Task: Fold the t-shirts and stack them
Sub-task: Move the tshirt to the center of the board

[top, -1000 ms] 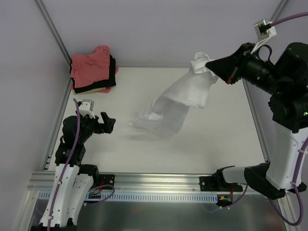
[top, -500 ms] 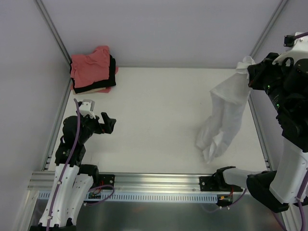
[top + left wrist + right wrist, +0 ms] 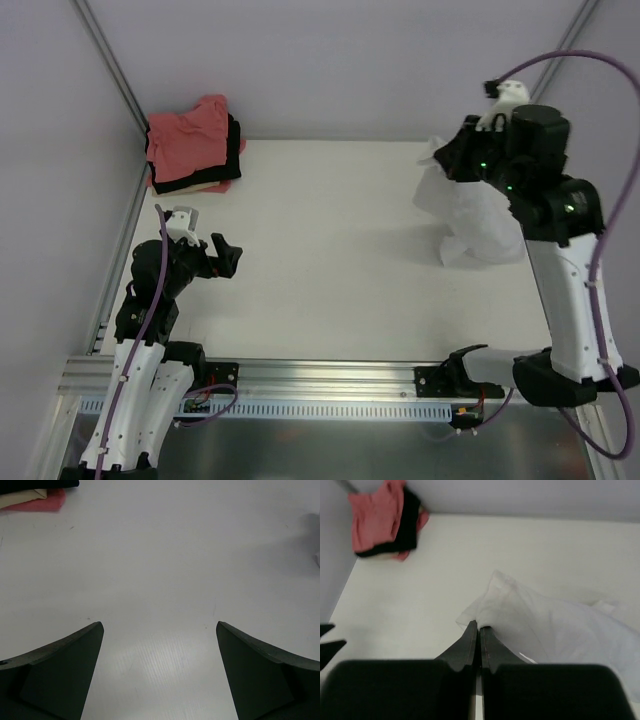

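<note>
Clamped tight in right gripper [image 3: 479,625]: fold of plain white cloth t-shirt [image 3: 555,625], hanging at 2 o'clock over white tabletop [image 3: 330,220]. Spread wide, holding nothing, at 8 o'clock: left gripper [image 3: 159,627]. At 10 o'clock, folded stack of salmon-pink, black and cream cloth tees [image 3: 190,145].

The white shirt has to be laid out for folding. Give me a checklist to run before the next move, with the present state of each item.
1. Grip: ok, the right pincer is shut on a fold of the white t-shirt.
2. Spare arm free: ok, the left pincer is open with nothing between its fingers.
3. Shirt spread flat: not ok, it hangs from the right pincer over the right side of the table.
4. Which part of the shirt is gripped: cannot tell.
5. Finished pile out of the way: ok, the stack of t-shirts sits in the far left corner, apart from the white t-shirt.
</note>
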Action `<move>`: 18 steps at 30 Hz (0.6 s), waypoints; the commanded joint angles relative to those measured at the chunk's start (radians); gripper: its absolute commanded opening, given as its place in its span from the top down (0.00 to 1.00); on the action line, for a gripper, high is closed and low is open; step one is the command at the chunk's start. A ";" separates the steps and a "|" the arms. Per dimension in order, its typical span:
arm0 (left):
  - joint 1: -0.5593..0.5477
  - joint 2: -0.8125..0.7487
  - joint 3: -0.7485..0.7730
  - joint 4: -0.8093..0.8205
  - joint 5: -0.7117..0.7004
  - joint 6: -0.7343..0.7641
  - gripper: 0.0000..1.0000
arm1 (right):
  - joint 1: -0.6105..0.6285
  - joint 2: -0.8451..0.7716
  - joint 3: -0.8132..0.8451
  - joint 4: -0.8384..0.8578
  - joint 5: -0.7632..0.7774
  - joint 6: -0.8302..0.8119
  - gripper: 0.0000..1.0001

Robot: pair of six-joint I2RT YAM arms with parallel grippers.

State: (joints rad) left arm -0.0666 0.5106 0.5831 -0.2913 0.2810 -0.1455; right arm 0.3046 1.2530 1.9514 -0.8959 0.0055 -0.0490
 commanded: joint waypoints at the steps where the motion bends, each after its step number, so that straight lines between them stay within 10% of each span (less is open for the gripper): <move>1: -0.007 0.002 0.032 0.012 0.001 -0.002 0.01 | 0.074 0.075 -0.156 0.193 -0.301 0.046 0.99; 11: -0.007 0.012 0.040 -0.002 -0.017 0.009 0.01 | 0.396 0.457 -0.180 0.374 -0.557 0.057 0.99; 13: -0.007 0.019 0.041 -0.006 -0.019 0.011 0.01 | 0.428 0.526 -0.093 0.385 -0.585 0.060 0.46; 14: -0.007 0.020 0.041 -0.006 -0.023 0.011 0.01 | 0.457 0.575 -0.073 0.402 -0.605 0.061 0.05; 18: -0.007 0.019 0.041 -0.008 -0.029 0.014 0.01 | 0.510 0.619 -0.023 0.463 -0.564 0.064 0.01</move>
State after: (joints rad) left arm -0.0666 0.5282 0.5850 -0.2958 0.2707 -0.1444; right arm 0.7940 1.8877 1.8580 -0.5278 -0.5262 0.0113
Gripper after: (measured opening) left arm 0.989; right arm 0.990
